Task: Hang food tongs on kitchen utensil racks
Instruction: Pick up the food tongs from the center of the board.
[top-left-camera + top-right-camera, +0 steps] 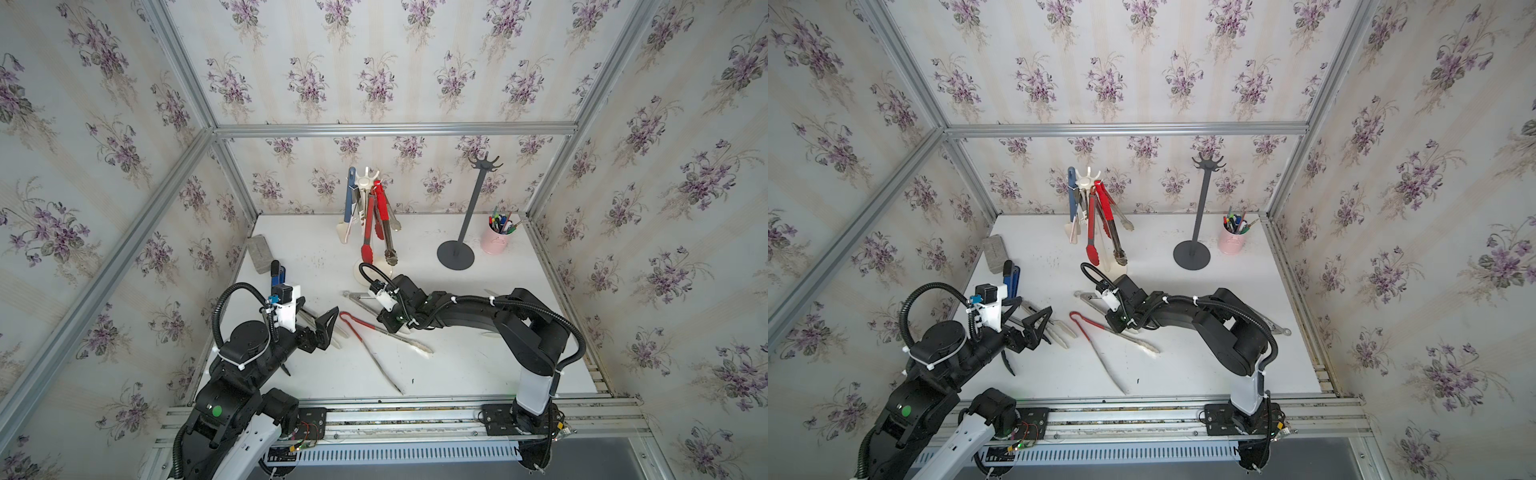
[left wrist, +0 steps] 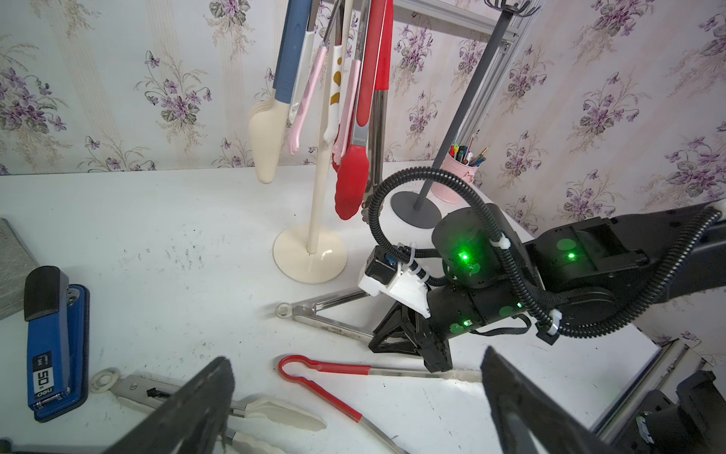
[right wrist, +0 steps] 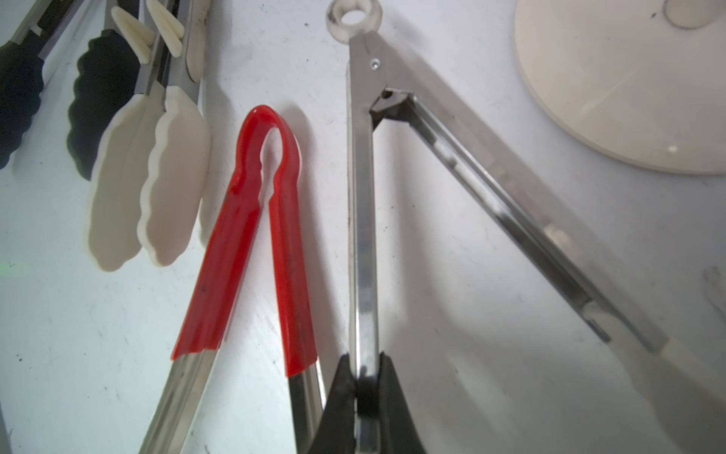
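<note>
Steel food tongs [image 3: 361,196] with a white ring at the hinge lie open in a V on the white table [image 1: 478,365], in both top views [image 1: 357,296] [image 1: 1088,296]. My right gripper [image 3: 363,355] is shut on one steel arm of them. Red-handled tongs [image 3: 290,243] [image 1: 353,322] lie right beside them. My left gripper [image 2: 355,357] [image 1: 1027,309] hangs open above white-tipped tongs [image 2: 275,412] and holds nothing. Black-tipped tongs [image 3: 106,98] lie next to those. The cream rack [image 1: 365,183] carries several hung tongs, red [image 1: 368,232] and blue [image 1: 350,195] among them. The dark grey rack [image 1: 471,208] is bare.
A blue-and-black stapler [image 2: 51,342] and a grey block [image 1: 259,253] sit at the table's left. A pink cup of pens [image 1: 494,239] stands by the grey rack's base. More steel tongs [image 1: 1275,328] lie behind my right arm. Aluminium frame posts and papered walls close in the table.
</note>
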`<state>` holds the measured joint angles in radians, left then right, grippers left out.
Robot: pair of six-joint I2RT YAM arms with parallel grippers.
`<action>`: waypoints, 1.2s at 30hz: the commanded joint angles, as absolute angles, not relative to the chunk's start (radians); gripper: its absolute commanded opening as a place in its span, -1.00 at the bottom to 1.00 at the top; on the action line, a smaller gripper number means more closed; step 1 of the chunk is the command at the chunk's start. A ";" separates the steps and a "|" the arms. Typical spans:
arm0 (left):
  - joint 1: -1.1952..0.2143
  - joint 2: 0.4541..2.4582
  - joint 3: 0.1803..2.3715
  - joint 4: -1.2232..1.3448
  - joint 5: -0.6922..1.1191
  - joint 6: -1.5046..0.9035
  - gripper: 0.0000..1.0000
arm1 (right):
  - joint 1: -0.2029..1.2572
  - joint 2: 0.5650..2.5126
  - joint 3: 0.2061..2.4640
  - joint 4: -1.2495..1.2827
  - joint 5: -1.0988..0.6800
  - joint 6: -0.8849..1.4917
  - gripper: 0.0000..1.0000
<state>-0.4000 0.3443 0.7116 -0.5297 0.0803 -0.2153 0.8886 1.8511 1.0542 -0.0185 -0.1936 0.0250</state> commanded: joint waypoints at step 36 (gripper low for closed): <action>-0.399 0.377 0.729 -0.514 0.106 -0.202 0.99 | 0.674 1.371 0.692 0.100 -0.537 -0.212 -1.00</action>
<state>-0.4000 0.3721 0.7197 -0.5297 0.0998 -0.2111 0.6956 1.3888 0.6922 0.0414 -0.4500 -0.1665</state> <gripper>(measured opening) 0.993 0.071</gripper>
